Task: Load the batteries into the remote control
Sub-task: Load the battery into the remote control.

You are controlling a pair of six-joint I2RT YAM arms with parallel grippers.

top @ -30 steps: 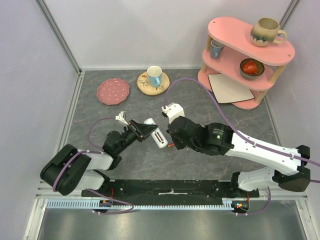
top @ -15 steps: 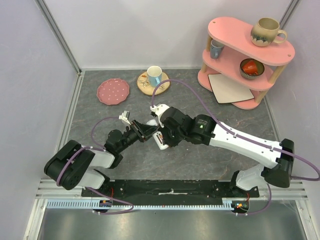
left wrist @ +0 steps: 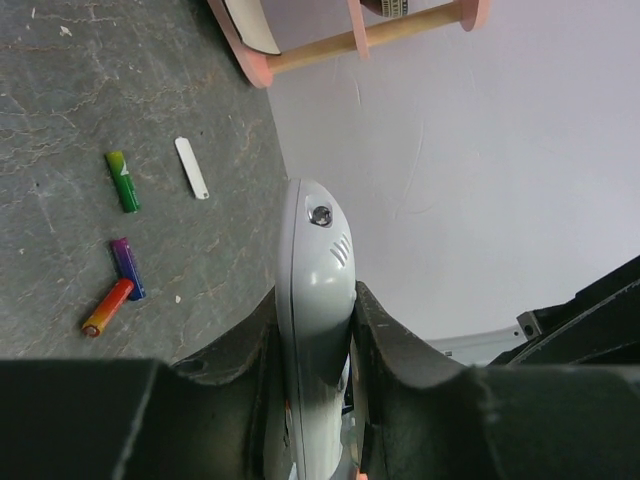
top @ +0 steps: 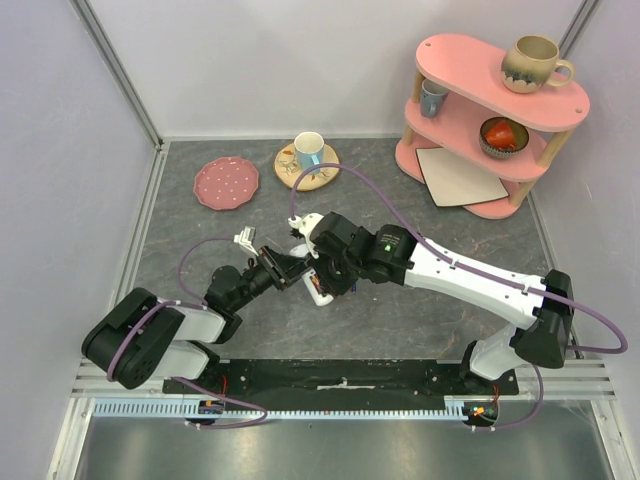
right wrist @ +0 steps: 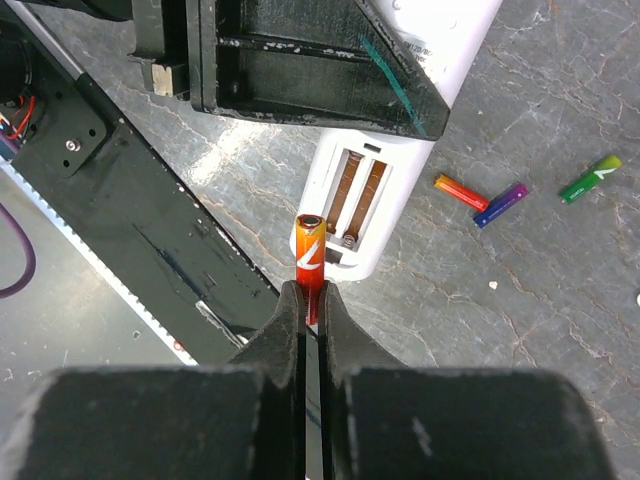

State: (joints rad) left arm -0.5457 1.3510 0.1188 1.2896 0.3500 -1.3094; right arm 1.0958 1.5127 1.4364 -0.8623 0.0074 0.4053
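My left gripper (left wrist: pixel 315 305) is shut on the white remote control (left wrist: pixel 313 265), holding it edge-on above the table. In the right wrist view the remote control (right wrist: pixel 415 95) has its rear battery recess (right wrist: pixel 355 195) uncovered, and both slots show bare metal contacts. My right gripper (right wrist: pixel 311 295) is shut on an orange-red battery (right wrist: pixel 309 248), whose tip sits just short of the recess's near end. Three more batteries lie on the table: orange-red (right wrist: pixel 461 191), blue-purple (right wrist: pixel 502 203) and green (right wrist: pixel 590 178). From above, the right wrist covers most of the remote control (top: pixel 316 287).
A thin white cover strip (left wrist: pixel 192 167) lies beside the green battery (left wrist: pixel 123 181). At the back stand a pink plate (top: pixel 226 183), a cup on a coaster (top: pixel 308 153) and a pink three-tier shelf (top: pixel 495 110) with mugs and a bowl.
My right arm has swung left and down, bringing its battery over the remote. My left gripper has kept the remote in nearly the same place.
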